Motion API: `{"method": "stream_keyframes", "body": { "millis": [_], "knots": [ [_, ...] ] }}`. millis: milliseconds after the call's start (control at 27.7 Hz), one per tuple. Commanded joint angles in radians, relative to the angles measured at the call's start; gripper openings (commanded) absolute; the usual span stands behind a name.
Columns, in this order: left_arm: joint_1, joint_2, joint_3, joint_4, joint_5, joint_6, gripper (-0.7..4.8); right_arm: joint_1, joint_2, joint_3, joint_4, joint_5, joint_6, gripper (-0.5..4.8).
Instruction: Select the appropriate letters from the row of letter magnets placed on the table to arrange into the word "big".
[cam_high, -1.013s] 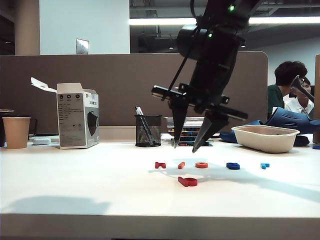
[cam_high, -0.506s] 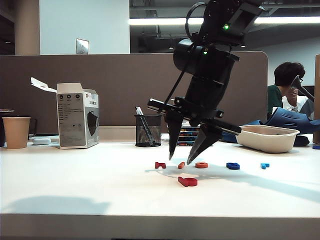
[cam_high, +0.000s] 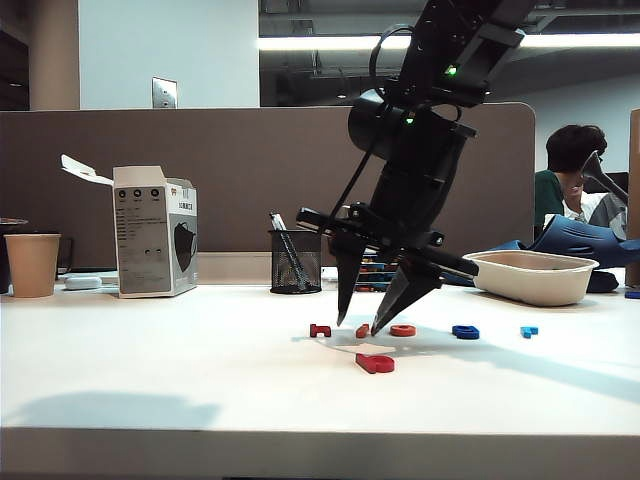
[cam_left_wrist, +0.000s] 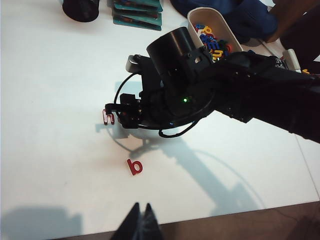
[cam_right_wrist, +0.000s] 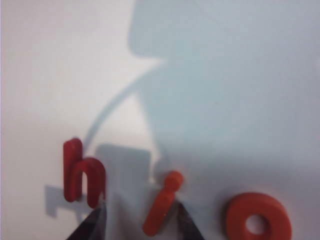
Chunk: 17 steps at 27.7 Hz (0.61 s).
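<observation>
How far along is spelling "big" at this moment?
Done: the red "b" lies alone in front of the row on the table. In hand: the right gripper, open, straddles the orange "i", not yet closed. Left: the "i" and blue "g" still sit in the row. The left gripper hangs shut, away from the letters.

We see the orange "i" (cam_right_wrist: 162, 204) lying flat on the white table (cam_high: 150, 370), between dark red "h" (cam_right_wrist: 82, 175) and orange ring (cam_right_wrist: 257, 223). The red "b" (cam_high: 376, 363) lies nearer the front; the blue "g" (cam_high: 465, 331), seemingly looped, sits farther right.
</observation>
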<state>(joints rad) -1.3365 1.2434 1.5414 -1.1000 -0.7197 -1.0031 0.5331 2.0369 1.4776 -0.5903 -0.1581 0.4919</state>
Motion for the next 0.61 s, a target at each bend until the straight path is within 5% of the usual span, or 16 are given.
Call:
{"method": "stream_keyframes", "body": {
  "millis": [36, 615],
  "knots": [
    [-0.001, -0.002, 0.002, 0.002, -0.009, 0.001, -0.05, 0.003, 0.018, -0.003, -0.011, 0.003, -0.001, 1.75],
    [-0.001, -0.002, 0.002, 0.001, -0.01, 0.001, -0.05, 0.005, 0.042, -0.004, -0.085, 0.064, -0.002, 1.44]
  ]
}}
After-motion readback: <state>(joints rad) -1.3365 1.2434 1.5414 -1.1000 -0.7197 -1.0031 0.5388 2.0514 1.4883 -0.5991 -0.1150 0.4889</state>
